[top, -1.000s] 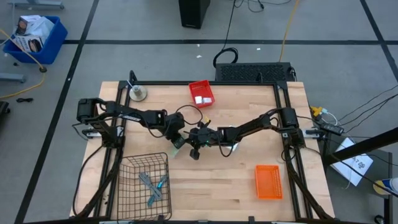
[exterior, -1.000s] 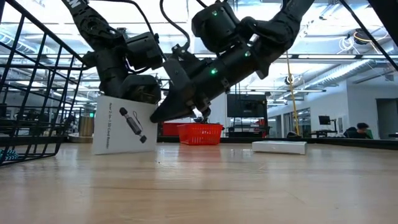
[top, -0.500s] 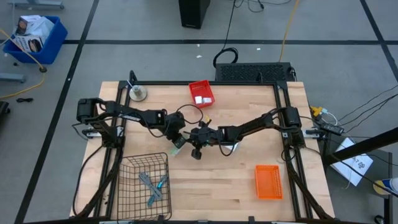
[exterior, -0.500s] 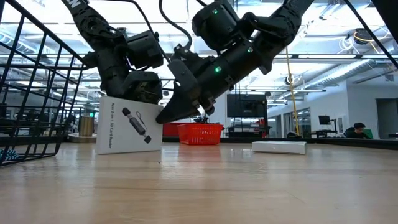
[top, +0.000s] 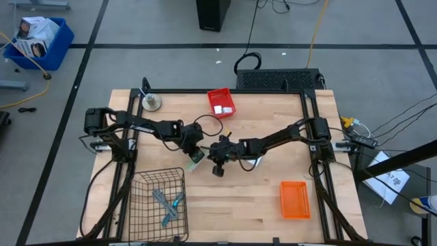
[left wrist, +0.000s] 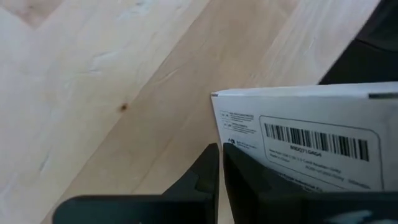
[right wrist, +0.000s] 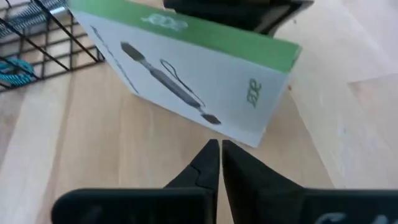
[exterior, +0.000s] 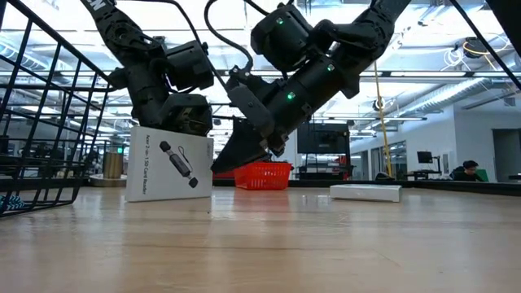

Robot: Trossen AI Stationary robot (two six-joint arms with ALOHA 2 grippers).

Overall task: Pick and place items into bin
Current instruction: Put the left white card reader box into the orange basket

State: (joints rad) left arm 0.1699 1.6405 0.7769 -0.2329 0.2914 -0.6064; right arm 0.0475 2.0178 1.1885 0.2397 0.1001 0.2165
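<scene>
Left pincer (top: 196,156): mid-worktop, clamped on the top edge of the white boxed packet (exterior: 169,163).
Packet: upright on the worktop (top: 259,195), beside the wire basket (top: 158,197).
Right pincer (right wrist: 215,158): fingers together, tip just beside the packet's printed face.
Basket: holds a teal-handled tool (top: 176,202) and grey metal tool (top: 162,200).

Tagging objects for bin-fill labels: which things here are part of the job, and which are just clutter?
Job:
box, with left gripper above it and right gripper pointing at it
flat packet
tools in the wire basket
white blocks in the red bin

Clutter:
silver disc
orange bin
</scene>
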